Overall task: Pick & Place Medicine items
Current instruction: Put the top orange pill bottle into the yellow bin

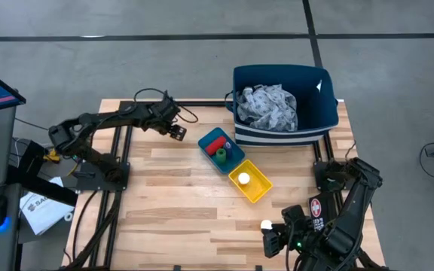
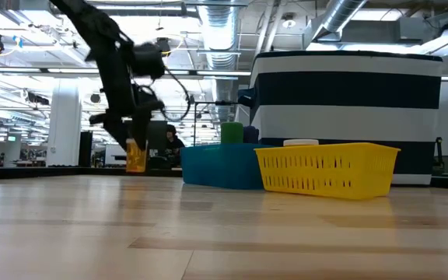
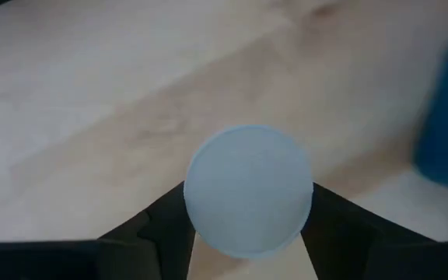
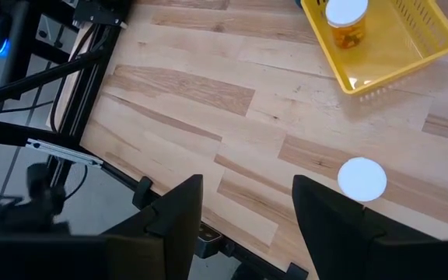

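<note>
**Left pincer holds a pill bottle above the worktop**

An orange pill bottle (image 2: 135, 155) with a white cap (image 3: 248, 190) sits clamped between the two fingers of the left pincer (image 1: 176, 132), held clear of the wooden worktop (image 1: 164, 196) and near the blue tray (image 1: 206, 140). That tray carries a red roll, a green roll and a blue roll. Touching it, the yellow tray (image 1: 259, 184) holds a second white-capped pill bottle (image 4: 345, 21). A third pill bottle (image 4: 362, 178) stands upright on the worktop near its front edge — just beside the right pincer (image 4: 247, 204), whose fingers are spread apart and hold nothing. At the back stands a blue bin (image 1: 315, 124) with a patterned cloth (image 1: 270, 107) inside.
</note>
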`<state>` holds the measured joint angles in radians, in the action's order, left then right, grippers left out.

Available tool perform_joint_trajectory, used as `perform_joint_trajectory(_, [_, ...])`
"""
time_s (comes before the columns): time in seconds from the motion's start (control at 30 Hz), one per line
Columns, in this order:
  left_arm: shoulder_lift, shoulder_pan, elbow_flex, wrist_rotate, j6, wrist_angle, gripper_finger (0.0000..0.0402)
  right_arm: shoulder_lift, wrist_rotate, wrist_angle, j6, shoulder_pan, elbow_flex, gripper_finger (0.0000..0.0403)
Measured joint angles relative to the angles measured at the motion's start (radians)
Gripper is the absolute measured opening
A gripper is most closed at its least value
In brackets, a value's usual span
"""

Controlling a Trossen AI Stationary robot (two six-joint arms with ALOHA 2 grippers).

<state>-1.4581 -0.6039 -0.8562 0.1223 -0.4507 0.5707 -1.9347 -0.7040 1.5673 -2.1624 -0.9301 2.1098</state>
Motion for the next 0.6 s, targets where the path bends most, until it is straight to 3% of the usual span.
perform_joint_trajectory(0.23, [0.176,0.186,0.000,0.002,-0.030,0.133,0.0201,0.000,-0.001,0.000,0.001,-0.007,0.000,0.0196])
perform_joint_trajectory(0.43, [0.302,0.457,0.000,-0.023,-0.003,0.194,0.0192,0.000,-0.005,-0.004,0.012,-0.006,-0.001,0.0196])
perform_joint_trajectory(0.6, [0.316,0.697,0.000,0.016,-0.025,0.180,0.0196,0.000,-0.008,-0.005,0.016,-0.007,-0.001,0.0196])
